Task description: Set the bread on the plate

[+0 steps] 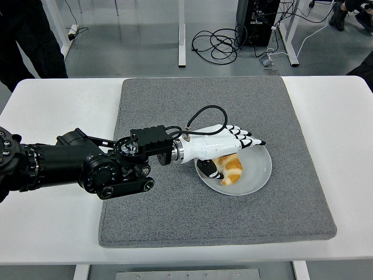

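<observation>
Bread (232,169) on plate (260,171), grey mat (175,221), white table (46,227)

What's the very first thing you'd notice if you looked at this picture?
Probably the white robot hand with its fingers spread flat, hovering over the middle of the grey mat. Right under it an orange-brown bread lies on a white plate. The big black left arm carrying the hand reaches in from the left side of the white table.
</observation>
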You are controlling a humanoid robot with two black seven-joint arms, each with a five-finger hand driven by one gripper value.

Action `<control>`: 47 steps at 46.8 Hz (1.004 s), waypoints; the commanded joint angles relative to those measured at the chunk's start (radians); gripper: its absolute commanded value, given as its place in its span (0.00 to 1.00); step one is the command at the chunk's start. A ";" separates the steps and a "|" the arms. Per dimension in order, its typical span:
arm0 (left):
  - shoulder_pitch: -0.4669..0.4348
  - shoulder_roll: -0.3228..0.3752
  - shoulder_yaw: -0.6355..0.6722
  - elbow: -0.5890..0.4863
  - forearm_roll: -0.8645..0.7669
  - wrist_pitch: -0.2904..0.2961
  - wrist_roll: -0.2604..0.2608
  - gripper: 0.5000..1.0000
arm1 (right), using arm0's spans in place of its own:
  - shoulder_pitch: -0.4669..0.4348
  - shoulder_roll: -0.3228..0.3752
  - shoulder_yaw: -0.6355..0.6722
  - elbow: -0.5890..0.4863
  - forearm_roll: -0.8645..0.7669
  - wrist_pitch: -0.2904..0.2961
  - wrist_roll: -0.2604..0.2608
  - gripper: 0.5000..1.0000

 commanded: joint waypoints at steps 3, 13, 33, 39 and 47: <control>-0.053 0.000 0.003 -0.067 -0.030 -0.002 0.002 0.95 | 0.000 0.000 0.000 0.000 0.000 0.000 0.000 1.00; -0.168 0.000 0.002 -0.123 -0.077 -0.025 0.004 0.95 | 0.000 0.000 0.000 0.000 0.000 0.000 0.000 1.00; -0.361 0.043 -0.120 -0.159 -0.280 -0.138 -0.011 0.95 | 0.000 0.000 0.000 0.000 0.000 0.000 0.000 1.00; -0.352 0.064 -0.140 -0.157 -0.323 -0.157 -0.011 0.95 | 0.000 0.000 0.000 -0.001 0.000 0.000 0.000 1.00; -0.351 0.100 -0.186 -0.087 -0.476 -0.163 -0.019 0.96 | 0.000 0.000 0.000 -0.001 0.000 0.000 0.000 1.00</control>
